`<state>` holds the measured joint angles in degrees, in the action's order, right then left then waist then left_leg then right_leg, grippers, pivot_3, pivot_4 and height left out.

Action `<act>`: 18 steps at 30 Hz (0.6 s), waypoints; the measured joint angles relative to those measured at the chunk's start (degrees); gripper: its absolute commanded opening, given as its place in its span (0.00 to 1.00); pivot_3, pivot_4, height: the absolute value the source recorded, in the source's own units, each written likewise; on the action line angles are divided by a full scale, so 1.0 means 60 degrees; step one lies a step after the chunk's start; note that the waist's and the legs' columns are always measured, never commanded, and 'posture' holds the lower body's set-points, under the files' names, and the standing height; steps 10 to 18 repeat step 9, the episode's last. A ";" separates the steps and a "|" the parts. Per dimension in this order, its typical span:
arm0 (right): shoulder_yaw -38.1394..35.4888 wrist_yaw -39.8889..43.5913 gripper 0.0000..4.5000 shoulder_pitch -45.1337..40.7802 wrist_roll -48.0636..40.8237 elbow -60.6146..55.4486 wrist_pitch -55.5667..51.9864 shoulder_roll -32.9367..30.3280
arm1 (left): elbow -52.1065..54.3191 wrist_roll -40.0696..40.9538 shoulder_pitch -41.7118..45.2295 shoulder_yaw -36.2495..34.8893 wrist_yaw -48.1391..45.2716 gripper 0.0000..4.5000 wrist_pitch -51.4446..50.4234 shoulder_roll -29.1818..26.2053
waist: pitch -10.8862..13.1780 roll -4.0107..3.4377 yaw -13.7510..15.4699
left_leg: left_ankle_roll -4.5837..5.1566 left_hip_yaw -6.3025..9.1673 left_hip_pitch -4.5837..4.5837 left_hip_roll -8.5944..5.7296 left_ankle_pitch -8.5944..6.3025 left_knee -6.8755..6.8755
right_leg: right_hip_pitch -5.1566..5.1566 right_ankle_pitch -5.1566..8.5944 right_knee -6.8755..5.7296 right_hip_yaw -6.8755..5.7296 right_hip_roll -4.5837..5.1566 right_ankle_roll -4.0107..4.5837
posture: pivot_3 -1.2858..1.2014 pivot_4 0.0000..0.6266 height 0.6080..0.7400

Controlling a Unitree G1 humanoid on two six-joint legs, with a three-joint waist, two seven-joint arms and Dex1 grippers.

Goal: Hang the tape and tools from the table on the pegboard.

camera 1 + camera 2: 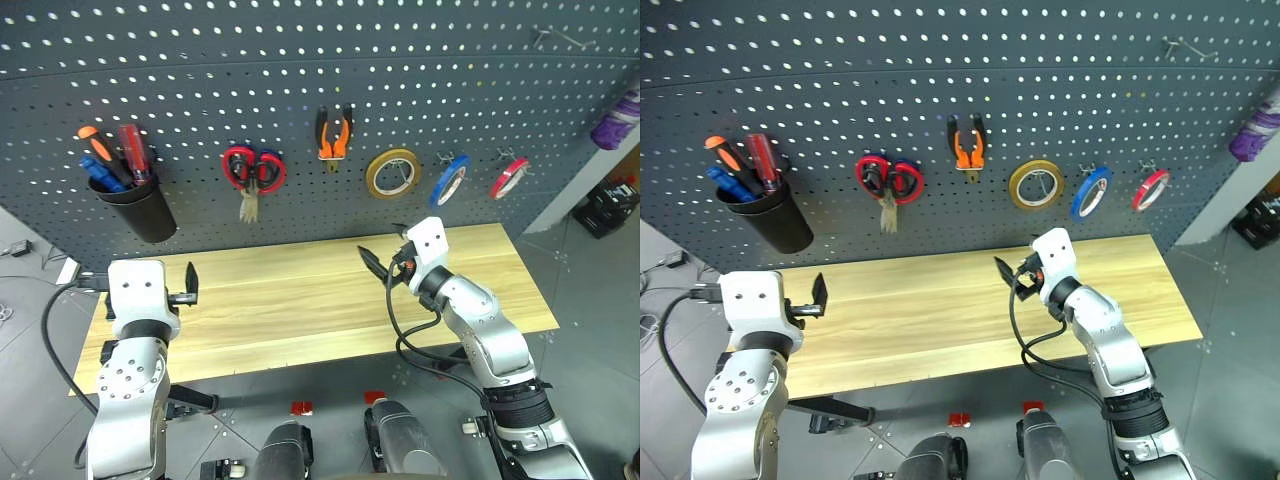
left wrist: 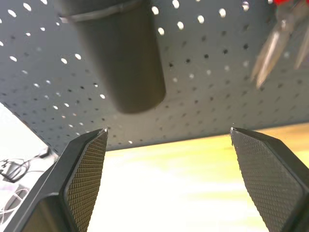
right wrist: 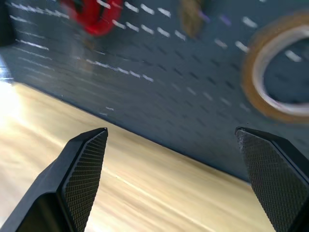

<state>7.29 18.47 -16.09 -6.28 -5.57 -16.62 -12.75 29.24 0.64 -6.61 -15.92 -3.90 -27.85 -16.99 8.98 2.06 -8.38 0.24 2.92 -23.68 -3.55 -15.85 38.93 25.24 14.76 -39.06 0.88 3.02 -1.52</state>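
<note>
Both the left end effector and right end effector are wide open and empty, while the blue tape, light, thin and stiff, best held by its rim, hangs on the pegboard above the bare counter.

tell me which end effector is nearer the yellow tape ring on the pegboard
Right. The right end effector is just below and slightly left of the yellow tape ring; the left end effector is far off by the table's left end.

Floor: dark grey, with cables lying at the left. Purple object on a pale surface at right; dark crate below it.
</note>
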 measured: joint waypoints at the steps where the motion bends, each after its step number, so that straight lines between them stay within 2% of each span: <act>1: -0.0104 -0.0167 1.00 0.0070 0.0162 0.0306 0.0296 -0.0007 | -0.0226 0.0054 0.0002 0.0053 -0.0155 0.95 0.0273 -0.0031 | -0.0065 -0.0001 0.0031 | 0.0001 -0.0001 0.0000 0.0000 -0.0001 0.0000 | 0.0000 0.0000 0.0002 0.0000 0.0001 0.0000 | 0.43 0.15 1.00; 9: -0.0599 -0.1246 1.00 0.0363 0.0955 0.2351 0.1663 0.0028 | -0.1354 0.0470 0.0389 0.0045 -0.0320 0.95 0.1117 0.0209 | -0.0510 -0.0086 0.0038 | 0.0018 -0.0004 0.0048 0.0004 -0.0024 -0.0022 | -0.0044 0.0001 0.0007 0.0004 -0.0003 0.0000 | 0.44 0.10 1.00; 18: -0.0599 -0.1246 1.00 0.0363 0.0955 0.2351 0.1663 0.0028 | -0.1354 0.0470 0.0389 0.0045 -0.0320 0.95 0.1117 0.0209 | -0.0510 -0.0086 0.0038 | 0.0018 -0.0004 0.0048 0.0004 -0.0024 -0.0022 | -0.0044 0.0001 0.0007 0.0004 -0.0003 0.0000 | 0.44 0.10 1.00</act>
